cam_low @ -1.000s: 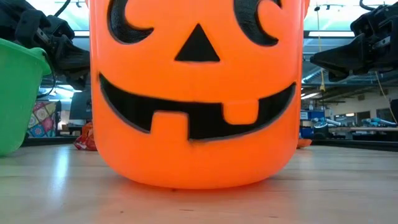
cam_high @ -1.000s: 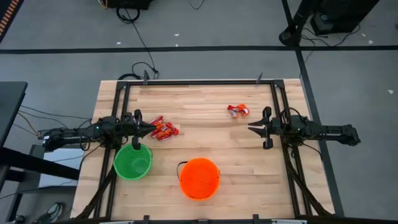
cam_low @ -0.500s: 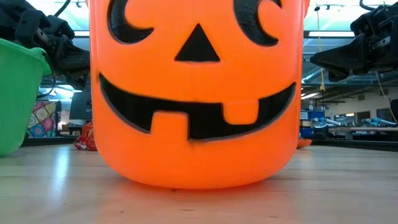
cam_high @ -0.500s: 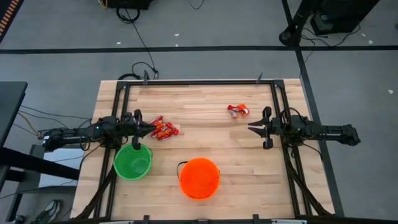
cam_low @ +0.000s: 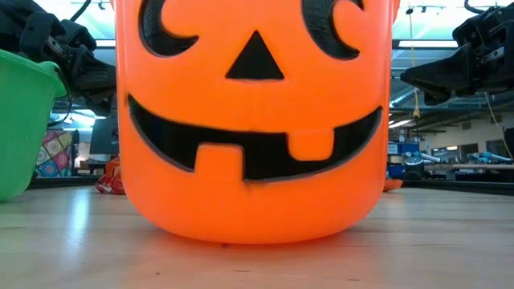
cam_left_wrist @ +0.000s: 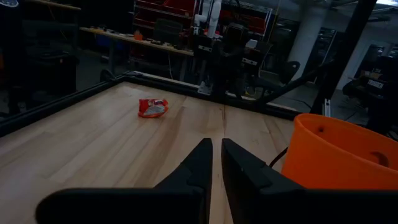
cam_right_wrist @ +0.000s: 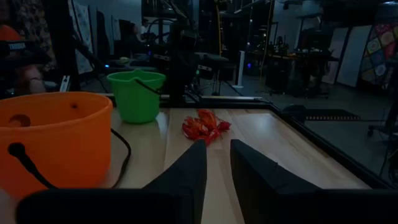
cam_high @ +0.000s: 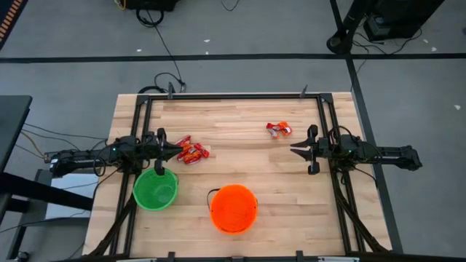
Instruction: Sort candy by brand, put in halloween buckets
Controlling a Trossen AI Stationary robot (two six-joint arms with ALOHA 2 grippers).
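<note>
A pile of red-wrapped candy (cam_high: 193, 151) lies on the table's left half; it also shows in the right wrist view (cam_right_wrist: 204, 126). A smaller red and orange candy cluster (cam_high: 278, 129) lies toward the far right, and shows in the left wrist view (cam_left_wrist: 152, 107). The green bucket (cam_high: 155, 188) stands near the left, the orange bucket (cam_high: 233, 208) near the front middle. My left gripper (cam_high: 177, 151) hovers level at the red pile's left side, slightly open and empty. My right gripper (cam_high: 293, 149) hovers at the right, slightly open and empty, pointing toward the table's left.
A dark metal frame (cam_high: 233, 97) runs around the table's edges. In the low view the orange bucket's pumpkin face (cam_low: 253, 120) fills the middle and the green bucket (cam_low: 24, 120) stands at the left. Bare wood lies between the two grippers.
</note>
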